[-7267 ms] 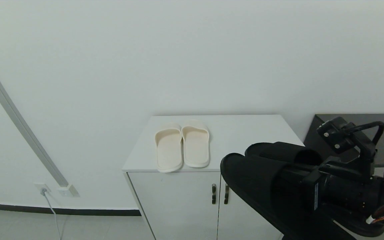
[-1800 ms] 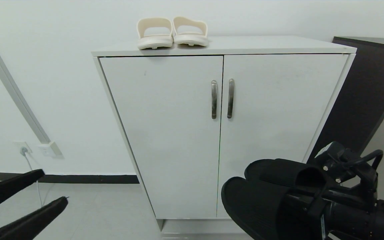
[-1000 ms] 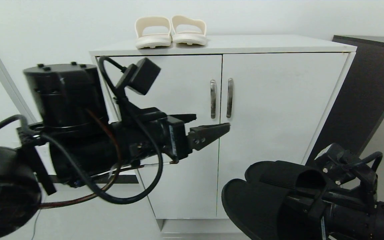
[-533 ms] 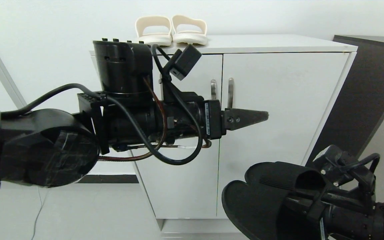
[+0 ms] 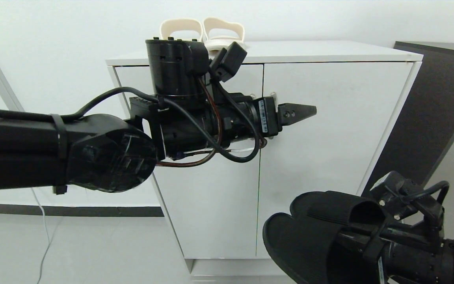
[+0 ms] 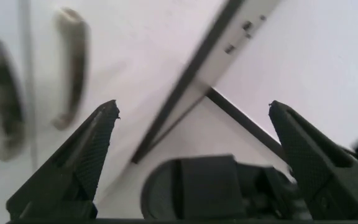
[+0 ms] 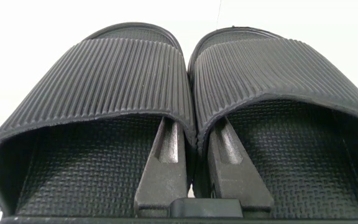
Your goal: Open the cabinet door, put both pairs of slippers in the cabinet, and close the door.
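Wide apart stand the jaws of the left gripper (image 5: pixel 302 112), with nothing between them. Its black fingers (image 6: pixel 86 158) are long wedges with a ribbed inner face, tapering to points. It hangs before the upper part of the white cabinet (image 5: pixel 341 130), whose two flat, matte doors are shut. The cabinet's top edge runs just above it.

The two slim, curved metal handles (image 6: pixel 73 68) sit beside the door seam, off to one side of the fingers and not between them. Whether a fingertip touches the door I cannot tell.

To the right of this gripper the right door is a bare panel up to the cabinet's corner. A dark panel (image 5: pixel 440 106) stands against that side. Below the gripper the doors run down to a plinth and a pale floor.

Above and behind its wrist, the cream slippers (image 5: pixel 181 26) sit side by side near the front edge of the cabinet top. They are smooth and moulded, and partly hidden by the arm.

Low and to the right, well apart, the right gripper (image 7: pixel 197 149) is clamped on the black slippers (image 5: pixel 309 232). One finger lies inside each, pinching the touching inner walls together. Their straps are ribbed, their footbeds studded, and their toes point at the lower right door.
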Controlling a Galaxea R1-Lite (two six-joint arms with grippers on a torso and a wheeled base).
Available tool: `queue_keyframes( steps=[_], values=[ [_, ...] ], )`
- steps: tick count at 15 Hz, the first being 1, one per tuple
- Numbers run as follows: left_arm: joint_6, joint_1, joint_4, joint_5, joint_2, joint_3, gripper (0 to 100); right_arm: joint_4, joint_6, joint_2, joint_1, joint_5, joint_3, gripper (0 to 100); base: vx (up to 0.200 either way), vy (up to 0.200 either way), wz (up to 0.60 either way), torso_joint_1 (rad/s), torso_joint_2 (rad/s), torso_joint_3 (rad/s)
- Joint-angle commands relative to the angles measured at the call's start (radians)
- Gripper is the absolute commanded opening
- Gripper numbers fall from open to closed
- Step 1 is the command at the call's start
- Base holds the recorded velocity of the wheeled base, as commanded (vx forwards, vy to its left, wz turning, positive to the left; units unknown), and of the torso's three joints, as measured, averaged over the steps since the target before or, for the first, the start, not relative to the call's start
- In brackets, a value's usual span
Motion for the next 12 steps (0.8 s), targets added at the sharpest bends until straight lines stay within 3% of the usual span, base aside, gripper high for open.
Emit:
queue_keyframes(
  steps=[1, 4, 9, 12],
  values=[
    [0.001, -0.001, 0.003, 0.027, 0.021, -0.032, 100, 0.0, 0.0, 0.002, -0.001, 0.0, 0.001, 0, 0.0, 0.0, 0.0, 0.0, 0.0, 0.0],
    [0.009, 0.008, 0.031, 0.059, 0.044, -0.065, 100, 0.0, 0.0, 0.002, -0.001, 0.0, 0.003, 0, 0.0, 0.0, 0.0, 0.0, 0.0, 0.0],
    [0.009, 0.06, 0.038, 0.062, 0.078, -0.098, 100, 0.001, 0.0, 0.002, -0.001, 0.0, 0.005, 0, 0.0, 0.0, 0.0, 0.0, 0.0, 0.0],
    [0.009, 0.065, 0.041, 0.064, 0.11, -0.127, 100, 0.001, 0.0, 0.004, -0.001, 0.0, 0.005, 0, 0.0, 0.0, 0.0, 0.0, 0.0, 0.0]
  ],
)
